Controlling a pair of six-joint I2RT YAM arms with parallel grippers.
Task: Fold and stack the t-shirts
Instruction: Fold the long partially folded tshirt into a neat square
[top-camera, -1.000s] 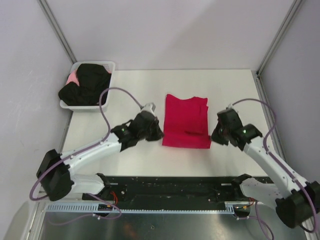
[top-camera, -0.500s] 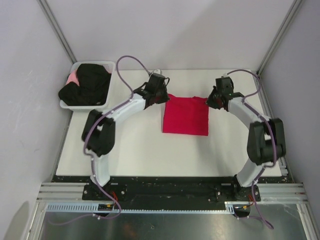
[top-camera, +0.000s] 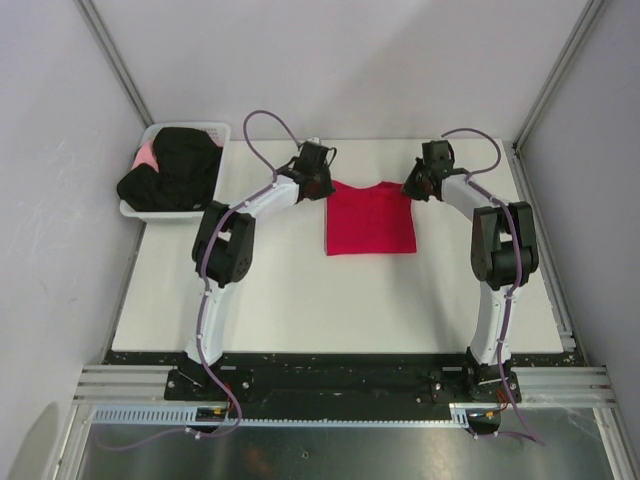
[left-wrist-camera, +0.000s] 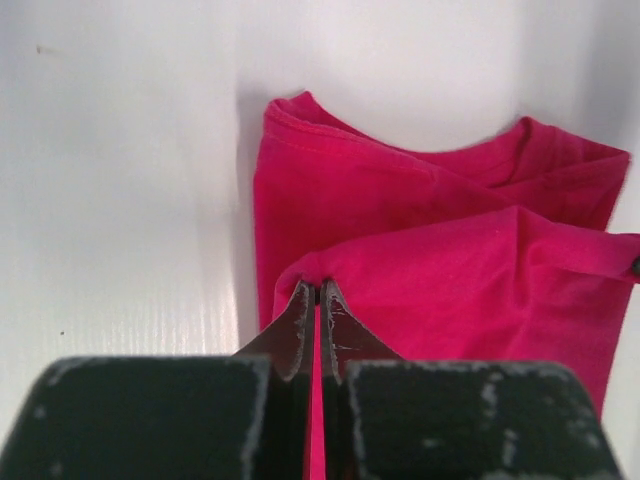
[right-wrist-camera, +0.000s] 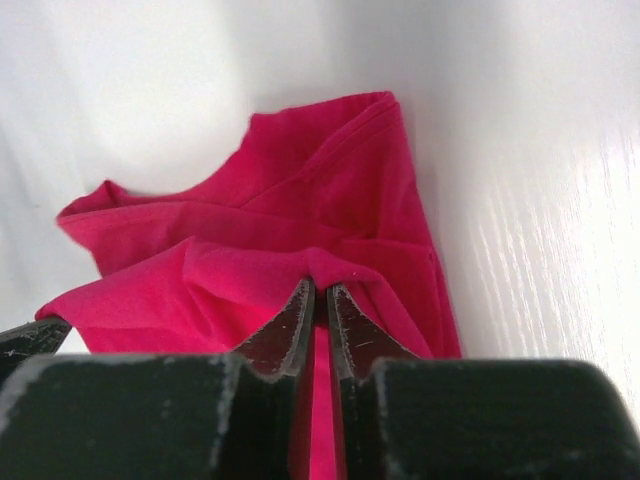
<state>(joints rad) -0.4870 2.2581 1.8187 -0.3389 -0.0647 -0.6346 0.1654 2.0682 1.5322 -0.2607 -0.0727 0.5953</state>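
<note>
Pinching the lower corners of the red t-shirt (top-camera: 370, 222), probably limp and light, left gripper (left-wrist-camera: 316, 292) and right gripper (right-wrist-camera: 319, 287) are clamped on thin folds

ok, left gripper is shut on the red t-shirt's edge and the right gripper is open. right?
Not quite. The right gripper is not open: the right wrist view shows it shut on a fold of the red t-shirt. The left gripper is shut on the shirt's edge, as you said.
</note>
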